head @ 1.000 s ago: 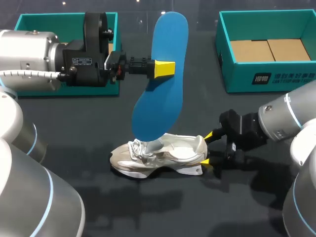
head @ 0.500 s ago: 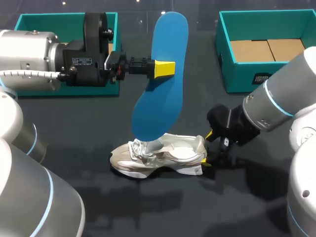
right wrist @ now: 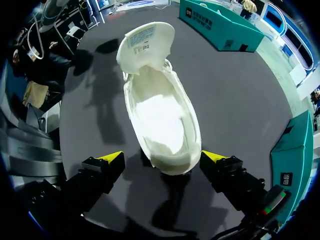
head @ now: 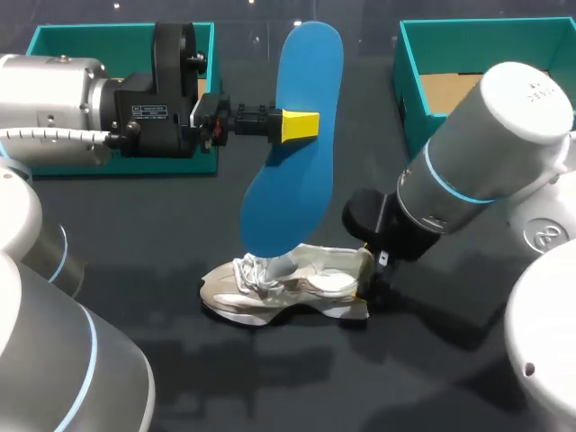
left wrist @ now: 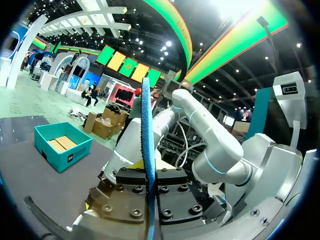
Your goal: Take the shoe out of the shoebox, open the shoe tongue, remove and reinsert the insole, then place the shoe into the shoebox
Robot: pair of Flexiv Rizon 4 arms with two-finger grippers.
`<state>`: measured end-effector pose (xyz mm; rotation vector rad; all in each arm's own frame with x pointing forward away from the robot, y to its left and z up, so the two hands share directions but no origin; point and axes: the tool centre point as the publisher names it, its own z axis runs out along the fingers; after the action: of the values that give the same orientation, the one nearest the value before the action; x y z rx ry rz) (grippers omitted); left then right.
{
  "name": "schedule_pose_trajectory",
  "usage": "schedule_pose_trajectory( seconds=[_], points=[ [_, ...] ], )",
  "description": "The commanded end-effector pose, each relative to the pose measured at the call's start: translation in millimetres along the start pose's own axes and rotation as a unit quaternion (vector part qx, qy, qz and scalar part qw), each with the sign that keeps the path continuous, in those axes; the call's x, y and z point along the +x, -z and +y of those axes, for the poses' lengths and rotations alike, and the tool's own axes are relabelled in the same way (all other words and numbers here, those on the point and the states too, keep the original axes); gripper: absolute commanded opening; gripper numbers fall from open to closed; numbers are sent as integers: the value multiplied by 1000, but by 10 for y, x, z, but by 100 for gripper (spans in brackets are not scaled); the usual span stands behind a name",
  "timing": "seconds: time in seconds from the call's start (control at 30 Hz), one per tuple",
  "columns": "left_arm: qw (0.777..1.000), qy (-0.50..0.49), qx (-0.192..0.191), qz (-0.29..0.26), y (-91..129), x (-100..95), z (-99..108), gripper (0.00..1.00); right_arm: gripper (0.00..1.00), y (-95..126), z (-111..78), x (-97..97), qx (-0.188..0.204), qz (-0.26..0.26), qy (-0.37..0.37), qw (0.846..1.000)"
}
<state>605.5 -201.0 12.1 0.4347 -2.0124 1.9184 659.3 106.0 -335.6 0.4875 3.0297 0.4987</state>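
My left gripper point(head: 299, 125) is shut on a blue insole point(head: 292, 162), which hangs upright above the table with its lower end over the shoe's tongue. In the left wrist view the insole point(left wrist: 146, 145) shows edge-on between the fingers of the left gripper point(left wrist: 148, 176). The pale grey shoe point(head: 286, 283) stands on the dark table, toe to the left. My right gripper point(head: 364, 281) is at its heel. From the right wrist the shoe point(right wrist: 161, 117) shows with its tongue point(right wrist: 145, 42) folded forward. The right gripper point(right wrist: 163, 158) is open, its fingers either side of the heel without touching.
A teal box point(head: 54, 45) stands at the back left behind my left arm. A second teal box point(head: 416, 99) with a cardboard bottom stands at the back right, partly hidden by my right arm point(head: 490, 139). Dark table lies in front of the shoe.
My right arm has swung in leftward over the shoe's heel, and its open gripper has closed in around the heel. The left arm and the insole have not moved.
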Motion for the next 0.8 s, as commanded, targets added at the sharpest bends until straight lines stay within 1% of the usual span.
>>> schedule_pose_trajectory(
  seconds=[0.03,0.23,0.43,0.57,0.8],
  points=[
    [1000,0,1,0,-5,3,11,0,100,35,109,40,206,-2,7,979],
    [1000,0,1,0,-5,3,11,0,100,45,152,35,215,1,13,977],
    [1000,0,1,0,-5,3,11,0,100,69,197,72,223,-2,22,975],
    [1000,0,1,0,-5,3,11,0,100,66,209,70,221,-3,29,975],
    [1000,0,1,0,-5,3,11,0,100,73,235,1,213,-3,37,976]
  ],
)
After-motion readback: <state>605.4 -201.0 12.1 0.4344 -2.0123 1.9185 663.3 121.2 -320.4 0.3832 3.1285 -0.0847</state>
